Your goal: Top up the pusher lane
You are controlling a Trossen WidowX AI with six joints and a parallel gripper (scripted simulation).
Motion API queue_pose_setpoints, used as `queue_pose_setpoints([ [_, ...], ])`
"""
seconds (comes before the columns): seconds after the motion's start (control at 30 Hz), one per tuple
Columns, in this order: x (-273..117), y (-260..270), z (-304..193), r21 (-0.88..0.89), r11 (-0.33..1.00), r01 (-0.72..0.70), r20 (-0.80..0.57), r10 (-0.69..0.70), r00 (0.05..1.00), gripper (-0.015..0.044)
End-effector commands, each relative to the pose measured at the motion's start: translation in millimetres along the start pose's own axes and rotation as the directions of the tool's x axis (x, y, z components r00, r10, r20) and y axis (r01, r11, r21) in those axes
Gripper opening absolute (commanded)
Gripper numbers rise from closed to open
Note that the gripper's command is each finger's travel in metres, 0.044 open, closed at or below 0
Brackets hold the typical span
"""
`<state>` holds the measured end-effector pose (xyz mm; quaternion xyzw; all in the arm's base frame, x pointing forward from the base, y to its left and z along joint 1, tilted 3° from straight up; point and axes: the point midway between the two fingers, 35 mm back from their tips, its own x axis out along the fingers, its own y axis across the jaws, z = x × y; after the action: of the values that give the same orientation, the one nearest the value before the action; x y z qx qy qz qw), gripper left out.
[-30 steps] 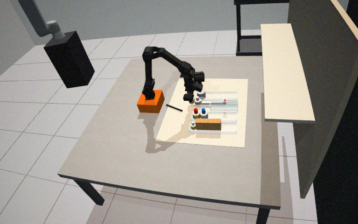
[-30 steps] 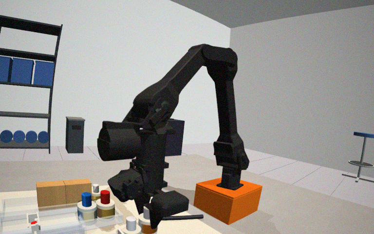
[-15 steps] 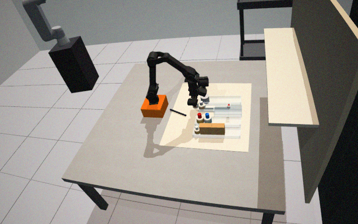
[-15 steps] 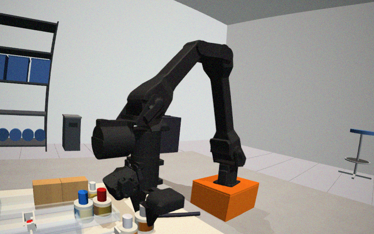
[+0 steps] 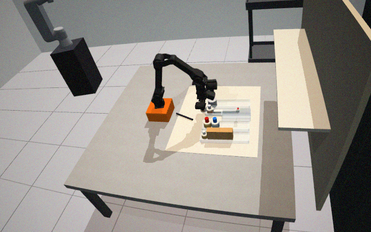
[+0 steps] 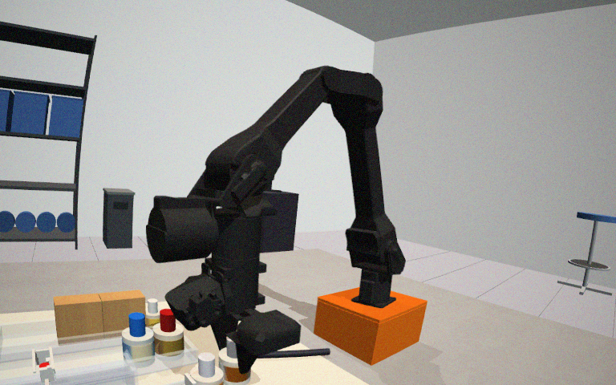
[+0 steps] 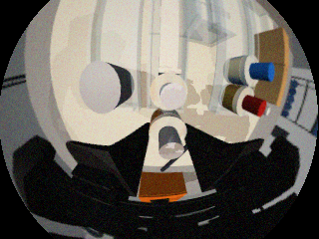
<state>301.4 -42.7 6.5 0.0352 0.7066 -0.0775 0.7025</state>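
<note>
My gripper [image 5: 202, 108] [image 6: 233, 351] [image 7: 166, 126] is shut on an amber jar [image 6: 237, 374] [image 7: 168, 120] with a pale grey cap. The held jar looks upright, at the front end of the sprung lane [image 7: 170, 42]. A matching white-capped jar [image 5: 209, 109] [image 6: 206, 368] [image 7: 169, 92] stands in that lane just behind it, in front of the white pusher plate [image 7: 169, 70]. The two jars look very close; whether they touch is unclear. The low front stop and the held jar's base are hidden, so I cannot tell whether it rests on the lane floor.
A large jar [image 5: 212, 102] [image 7: 101, 87] stands on one side. Red-capped [image 5: 206, 122] [image 6: 168, 338] and blue-capped [image 5: 215, 123] [image 6: 137, 346] jars stand on the other, beside a wooden block [image 5: 219, 133] [image 6: 99, 315] and a small jar [image 5: 204, 135]. A black rod [image 5: 184, 116] [image 6: 304, 352] lies in front.
</note>
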Motion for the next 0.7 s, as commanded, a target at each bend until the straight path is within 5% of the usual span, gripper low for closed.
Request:
queue_pose_setpoints([
  [0.0,-3.9,-0.1,11.5,-0.002,1.000,-0.001,0.031,0.001,1.000,0.0000],
  [0.67,-5.2,-0.1,19.3,-0.002,1.000,-0.001,0.031,0.001,1.000,0.0000],
])
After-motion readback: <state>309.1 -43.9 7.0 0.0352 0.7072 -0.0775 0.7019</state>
